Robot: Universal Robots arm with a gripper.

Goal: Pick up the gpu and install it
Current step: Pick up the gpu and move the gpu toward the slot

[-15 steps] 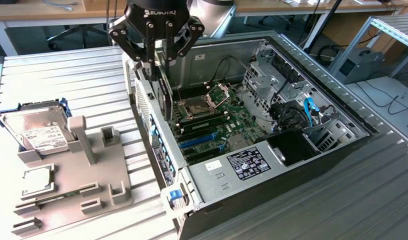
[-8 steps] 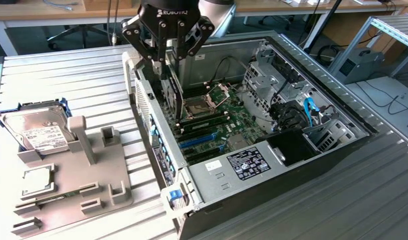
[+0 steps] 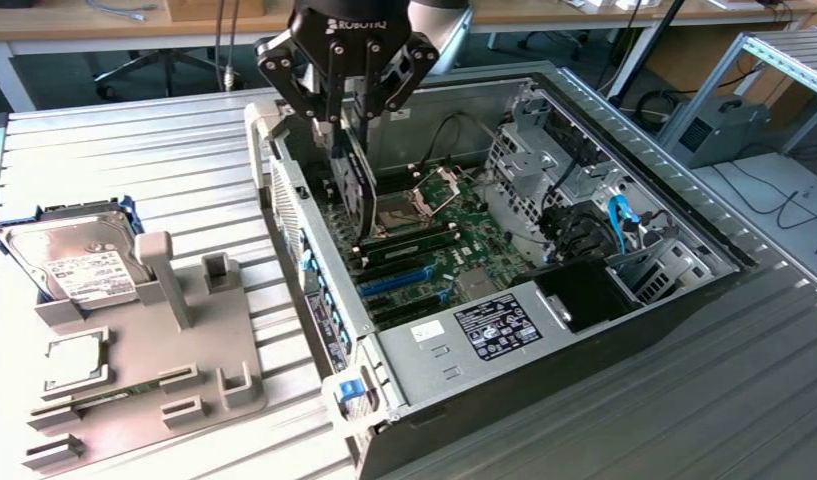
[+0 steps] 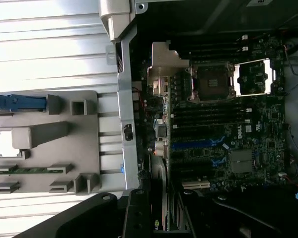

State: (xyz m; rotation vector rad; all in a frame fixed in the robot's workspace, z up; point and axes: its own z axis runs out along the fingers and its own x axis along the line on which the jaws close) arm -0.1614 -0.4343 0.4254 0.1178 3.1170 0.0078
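Now gripper [image 3: 344, 122] clamping the gpu [image 3: 360, 195] on edge, hanging inside the open computer case [image 3: 675, 215], close to the motherboard [image 3: 475, 240]

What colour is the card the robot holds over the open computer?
Black. The gpu shows best in the exterior view.

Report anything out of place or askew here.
Only the CPU socket stands out: its metal cover plate is flipped open, leaving it bare. The gpu hangs on edge in the gripper, over the motherboard.

Wooden desks [image 3: 61, 25] w/ office chair [image 3: 161, 65] behind ribbed metal table [image 3: 128, 150]
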